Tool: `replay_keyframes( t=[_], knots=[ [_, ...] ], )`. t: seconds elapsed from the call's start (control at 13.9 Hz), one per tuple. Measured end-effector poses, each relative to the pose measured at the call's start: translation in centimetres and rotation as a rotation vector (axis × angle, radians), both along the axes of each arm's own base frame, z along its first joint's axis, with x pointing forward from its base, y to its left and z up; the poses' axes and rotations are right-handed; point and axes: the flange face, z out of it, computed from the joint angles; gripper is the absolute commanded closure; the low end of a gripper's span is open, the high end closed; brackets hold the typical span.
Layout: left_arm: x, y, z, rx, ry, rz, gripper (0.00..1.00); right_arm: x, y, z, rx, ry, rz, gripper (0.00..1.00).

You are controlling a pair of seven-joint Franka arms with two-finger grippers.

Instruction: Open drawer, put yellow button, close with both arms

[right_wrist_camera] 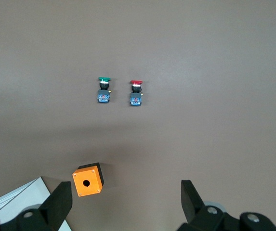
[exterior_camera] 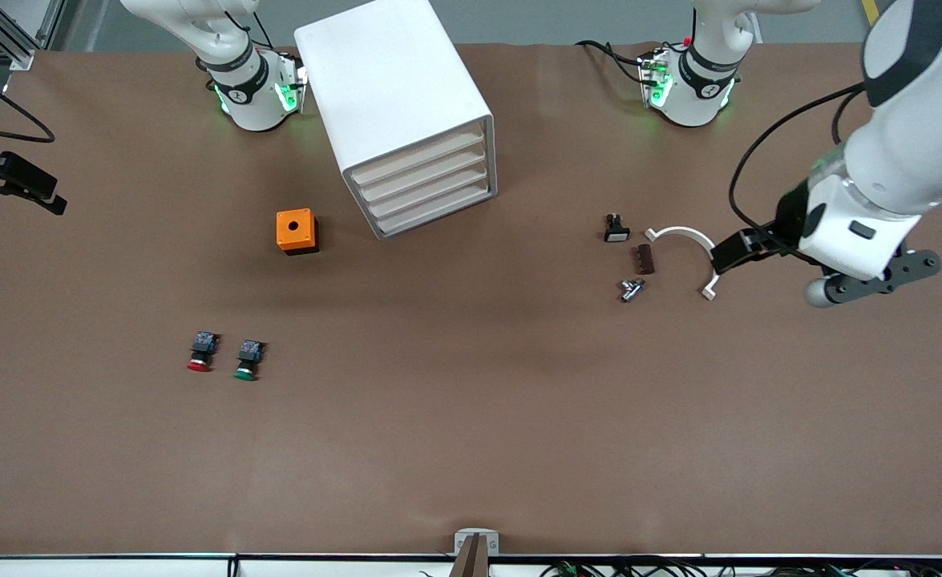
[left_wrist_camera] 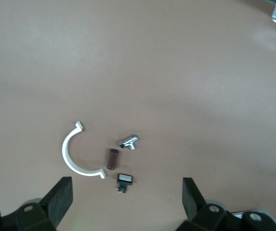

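Reading the front view as a clock with twelve toward the bases, the brown table [exterior_camera: 471,449] carries everything. The left arm [exterior_camera: 895,160] reaches out at about three o'clock, and the right arm [exterior_camera: 198,16] rises from its base near eleven. The white cabinet [exterior_camera: 390,88] stands between eleven and twelve, its front turned toward five. The drawer [exterior_camera: 418,160], uppermost of four, sits flush and shut like the three below it. The left claw [exterior_camera: 727,255] hangs wide open and empty over the table, just beside a white half ring [exterior_camera: 683,234]. The right claw [exterior_camera: 14,184], at nine o'clock over the table's edge, is also spread wide and holds nothing. An orange cube [exterior_camera: 296,231] with a hole lies at about ten. A red-capped button [exterior_camera: 201,353] and a green-capped button [exterior_camera: 248,360] lie side by side between eight and nine. Near the ring lie a brown piece [exterior_camera: 644,259], a black switch [exterior_camera: 616,229] and a silver fitting [exterior_camera: 631,289].
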Motion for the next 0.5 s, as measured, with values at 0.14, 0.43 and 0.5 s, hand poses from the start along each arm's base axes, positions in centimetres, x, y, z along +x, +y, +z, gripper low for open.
replay_keyframes(
  t=[0.14, 0.43, 0.5],
  knots=[
    [0.3, 2.1, -0.2, 0.0, 0.011, -0.049, 0.0, 0.0, 0.0, 0.3, -0.001, -0.006, -0.002, 0.0],
    [0.4, 6.1, -0.7, 0.011, 0.055, -0.121, 0.0, 0.3, 0.0, -0.1, -0.002, -0.001, -0.003, 0.0],
    [0.2, 6.9, -0.7, 0.015, 0.066, -0.13, 0.0, 0.5, 0.0, -0.4, -0.002, 0.005, -0.003, 0.0]
  ],
)
